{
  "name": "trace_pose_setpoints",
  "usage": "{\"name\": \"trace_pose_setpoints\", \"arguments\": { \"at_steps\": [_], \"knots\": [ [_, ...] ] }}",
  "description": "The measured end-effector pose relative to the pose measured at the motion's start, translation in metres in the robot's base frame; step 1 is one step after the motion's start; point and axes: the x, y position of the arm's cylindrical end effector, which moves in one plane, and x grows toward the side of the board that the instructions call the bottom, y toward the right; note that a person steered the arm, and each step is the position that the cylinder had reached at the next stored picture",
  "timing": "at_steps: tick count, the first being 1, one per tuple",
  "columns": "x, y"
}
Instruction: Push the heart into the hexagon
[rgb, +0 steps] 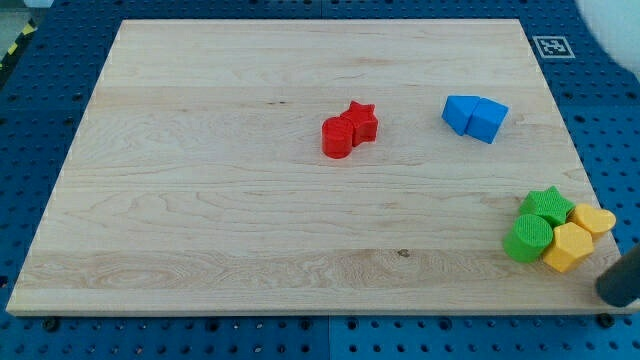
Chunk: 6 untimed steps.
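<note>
The yellow heart (594, 218) lies near the board's right edge, touching the yellow hexagon (570, 247) just below and left of it. Both sit in a tight cluster with a green star (546, 205) and a green cylinder (528, 238). My tip (611, 294) shows as a dark rod end at the view's bottom right, over the board's corner. It is below and to the right of the hexagon and below the heart, apart from both.
A red cylinder (338, 138) and a red star (363, 120) touch each other near the middle of the wooden board (200, 200). Two blue blocks (474, 117) sit together at the upper right. A blurred white arm part (612, 20) is at the top right corner.
</note>
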Motion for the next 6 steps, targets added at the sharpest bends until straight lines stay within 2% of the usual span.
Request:
{"name": "trace_pose_setpoints", "arguments": {
  "at_steps": [1,2,3,4,5,6],
  "knots": [
    [-0.011,0.030],
    [-0.041,0.053],
    [-0.095,0.049],
    [-0.077,0.020],
    [-0.108,-0.011],
    [-0.095,-0.013]
  ]
}}
